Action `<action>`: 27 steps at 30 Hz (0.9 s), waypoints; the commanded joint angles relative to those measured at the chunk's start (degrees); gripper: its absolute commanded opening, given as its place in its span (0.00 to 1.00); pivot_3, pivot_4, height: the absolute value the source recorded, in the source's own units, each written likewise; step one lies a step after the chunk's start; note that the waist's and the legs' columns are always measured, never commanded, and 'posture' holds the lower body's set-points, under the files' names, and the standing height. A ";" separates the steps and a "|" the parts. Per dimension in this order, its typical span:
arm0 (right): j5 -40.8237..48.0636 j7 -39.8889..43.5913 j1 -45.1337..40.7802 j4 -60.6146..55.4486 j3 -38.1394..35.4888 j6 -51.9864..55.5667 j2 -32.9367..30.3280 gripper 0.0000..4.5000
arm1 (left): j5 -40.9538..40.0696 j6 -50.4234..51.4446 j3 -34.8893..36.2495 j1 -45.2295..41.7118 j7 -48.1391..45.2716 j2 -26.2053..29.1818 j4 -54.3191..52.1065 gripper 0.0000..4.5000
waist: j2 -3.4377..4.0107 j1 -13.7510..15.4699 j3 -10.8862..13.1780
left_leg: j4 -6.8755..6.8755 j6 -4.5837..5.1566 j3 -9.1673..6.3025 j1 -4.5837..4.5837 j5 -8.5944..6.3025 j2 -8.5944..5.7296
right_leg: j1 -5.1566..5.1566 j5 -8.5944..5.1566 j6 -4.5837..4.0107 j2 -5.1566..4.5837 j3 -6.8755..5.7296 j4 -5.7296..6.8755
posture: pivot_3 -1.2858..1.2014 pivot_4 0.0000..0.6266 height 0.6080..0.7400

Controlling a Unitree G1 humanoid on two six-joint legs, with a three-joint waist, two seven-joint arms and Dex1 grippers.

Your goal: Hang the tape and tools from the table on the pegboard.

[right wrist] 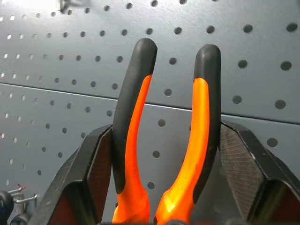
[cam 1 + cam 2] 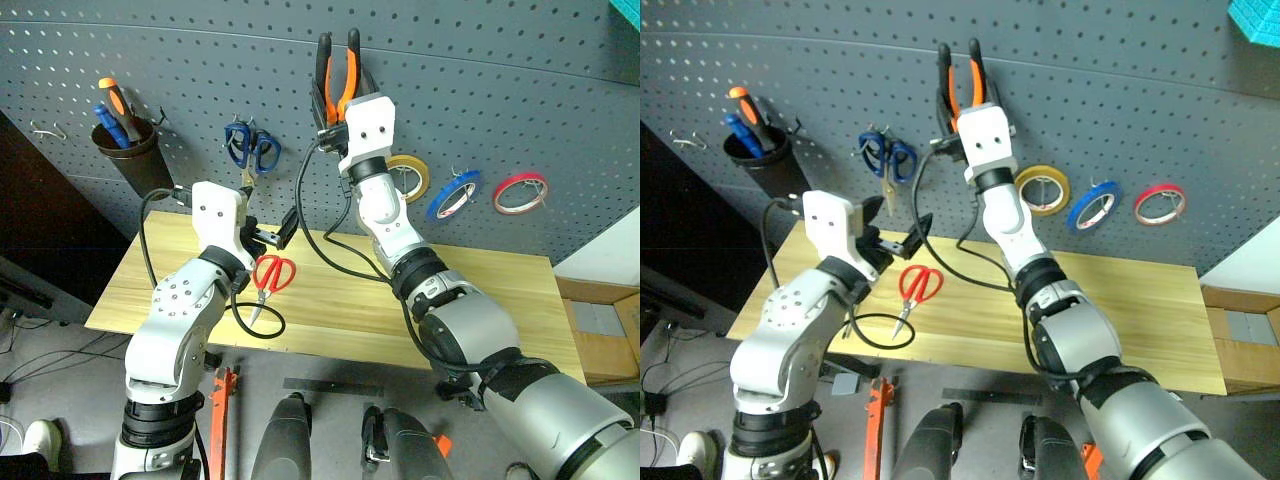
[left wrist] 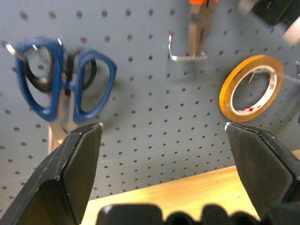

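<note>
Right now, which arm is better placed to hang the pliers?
Right. Its pincer already grips the pliers up against the pegboard; the left pincer hangs open and empty over the table.

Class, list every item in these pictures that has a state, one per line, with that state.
pliers: clamped in the right pincer, held up at the pegboard.
red-handled scissors: lying closed on the table.
blue-handled scissors: hanging.
yellow tape: hanging.
blue tape: hanging.
red tape: hanging.
left pincer: open, empty.
</note>
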 commanded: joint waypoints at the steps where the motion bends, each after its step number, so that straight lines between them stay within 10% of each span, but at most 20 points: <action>1: -0.25 -0.26 0.95 0.80 -0.22 0.56 -0.21 0.63 | -1.21 1.00 1.63 0.38 -0.24 0.85 -3.58 1.00 | 0.01 0.17 0.00 | -0.02 0.00 0.00 0.08 0.00 0.00 | 0.07 -0.03 0.02 -0.01 0.00 0.00 | 0.68 0.35 1.00; 27: -0.15 -0.39 -3.64 1.79 -0.66 3.15 -1.40 0.63 | -0.50 0.90 1.79 -0.23 -0.38 0.21 -2.40 1.00 | 0.19 0.21 0.12 | -0.27 0.03 -0.10 0.74 0.00 0.06 | 0.76 -0.33 -0.01 -0.07 -0.09 -0.19 | 0.67 0.37 1.00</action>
